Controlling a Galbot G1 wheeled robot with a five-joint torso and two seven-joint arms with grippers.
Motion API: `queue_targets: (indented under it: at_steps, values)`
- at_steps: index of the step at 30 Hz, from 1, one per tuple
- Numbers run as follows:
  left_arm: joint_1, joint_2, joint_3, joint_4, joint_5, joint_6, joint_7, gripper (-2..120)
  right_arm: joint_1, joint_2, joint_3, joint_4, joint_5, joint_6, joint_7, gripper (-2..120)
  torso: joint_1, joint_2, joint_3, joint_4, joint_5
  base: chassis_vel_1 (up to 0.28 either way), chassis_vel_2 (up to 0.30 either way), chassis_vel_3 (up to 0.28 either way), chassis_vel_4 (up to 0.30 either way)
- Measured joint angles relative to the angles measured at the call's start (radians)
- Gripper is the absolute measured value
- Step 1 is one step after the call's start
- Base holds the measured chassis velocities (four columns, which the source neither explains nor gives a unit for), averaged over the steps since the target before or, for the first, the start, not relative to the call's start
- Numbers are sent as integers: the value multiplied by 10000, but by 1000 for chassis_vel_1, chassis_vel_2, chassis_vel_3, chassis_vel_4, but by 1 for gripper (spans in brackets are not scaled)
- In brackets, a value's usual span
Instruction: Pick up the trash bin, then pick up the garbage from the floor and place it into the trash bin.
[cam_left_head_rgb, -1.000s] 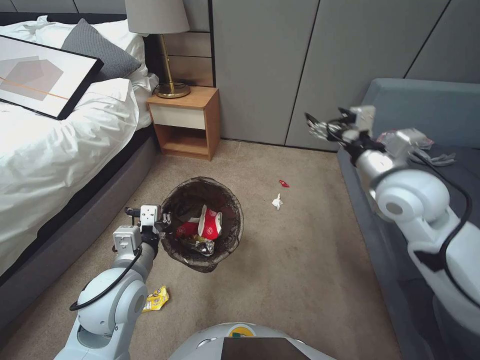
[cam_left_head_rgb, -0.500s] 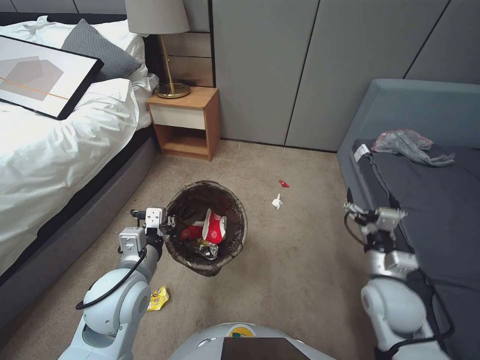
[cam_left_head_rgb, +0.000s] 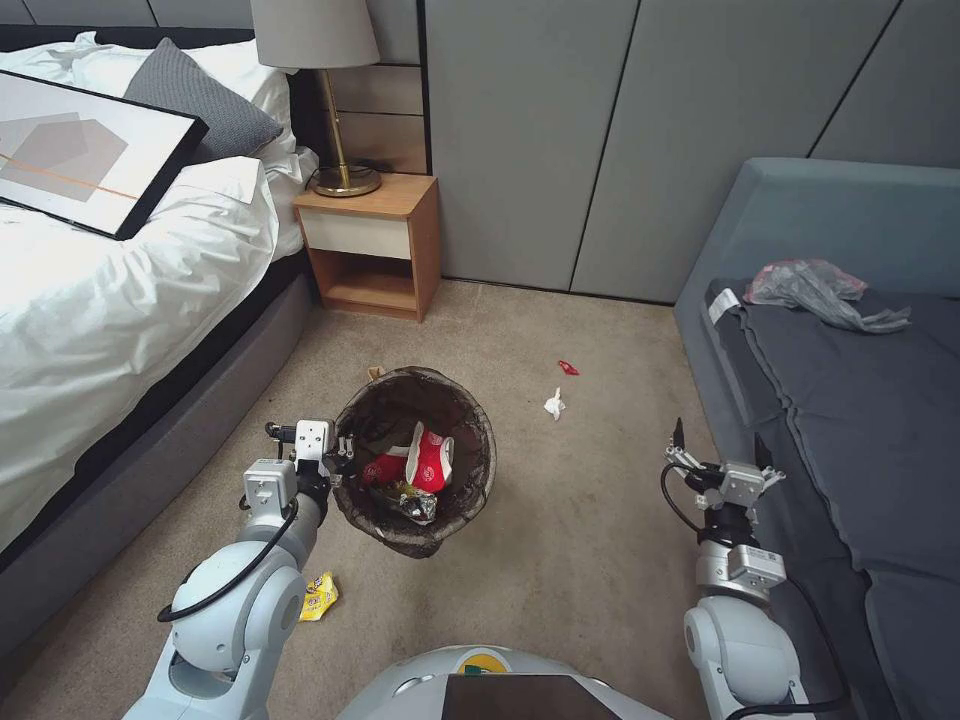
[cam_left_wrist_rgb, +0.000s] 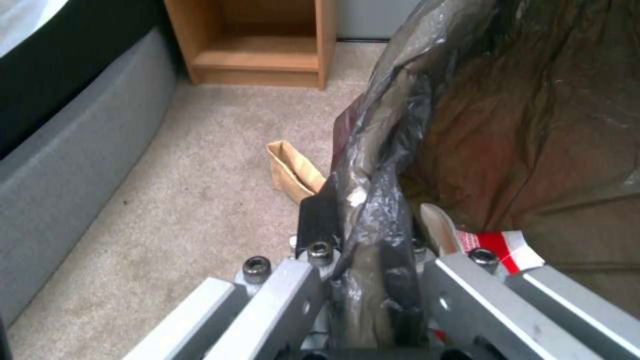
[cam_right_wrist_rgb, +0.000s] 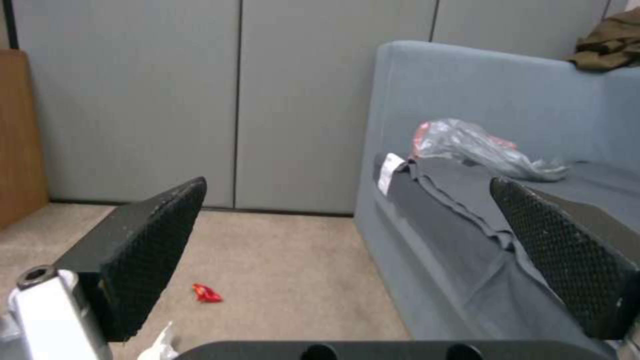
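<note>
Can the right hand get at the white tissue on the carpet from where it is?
Probably yes: the right hand is open and empty, and bare carpet lies between it and the tissue; the bin sits off to the side.

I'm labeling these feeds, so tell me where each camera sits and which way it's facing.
Head view: on the head, looking down at carpet; both arms show, left gripper on the trash bin, right gripper open.
Left wrist view: behind the left gripper, clamped on the bin's liner.
Right wrist view: between open fingers, facing the sofa; shares the red wrapper with the head view.
</note>
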Motion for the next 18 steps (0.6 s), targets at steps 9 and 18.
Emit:
queue_targets:
  at_steps: [9, 18]
  values:
    - [170, 79, -62, -313, 22, 11, 8, 0, 438, -181, -647, -2, 91, -395, 138, 100, -1, 0, -1, -1, 1, -38, 29, 37, -37]
    - [241, 112, -77, -376, 30, 15, 19, 0, 557, -442, -753, 68, 177, -586, 145, 100, 1, 0, 2, -1, 3, -161, 156, 162, -170]
